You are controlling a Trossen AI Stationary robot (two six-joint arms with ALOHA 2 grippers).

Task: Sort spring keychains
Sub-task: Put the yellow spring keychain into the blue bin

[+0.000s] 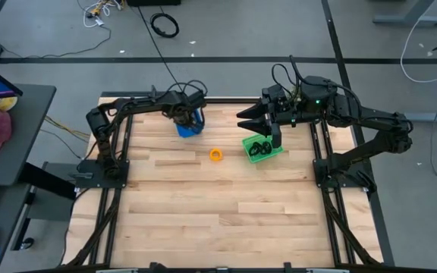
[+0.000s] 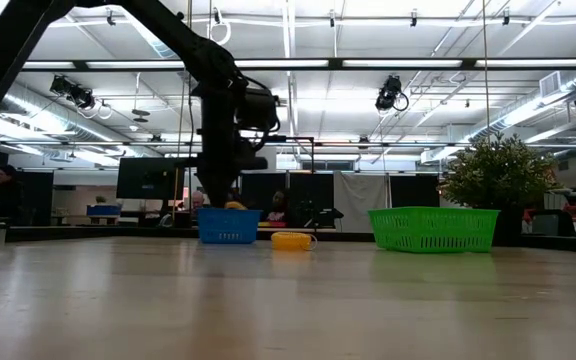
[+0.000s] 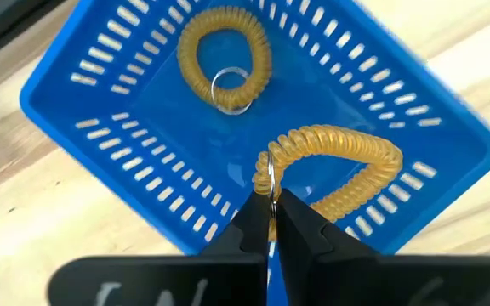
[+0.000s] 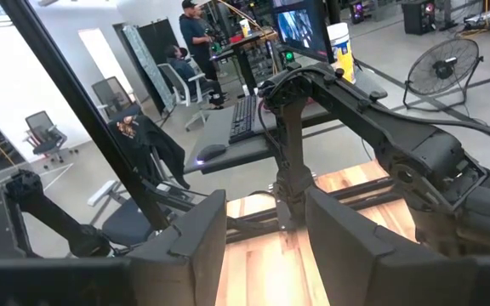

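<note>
I hold the orange coiled spring keychain [image 3: 334,161] by pinching left fingers [image 3: 249,225] over the blue slotted plastic basket [image 3: 109,140]; next I must release it. Right fingers [image 4: 185,246] are spread.

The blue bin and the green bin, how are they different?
The blue bin sits under the left pincer; the green bin sits under the right arm. The blue bin holds orange keychains; the green bin holds black ones. In the low view the green bin looks wider. Both have slotted plastic walls.

Blue slotted bin [image 3: 109,127] holds yellow-orange spring keychains [image 3: 224,51]; green bin [image 1: 275,150] holds black ones [image 1: 259,147]; table [image 1: 226,205] pale wood.
</note>
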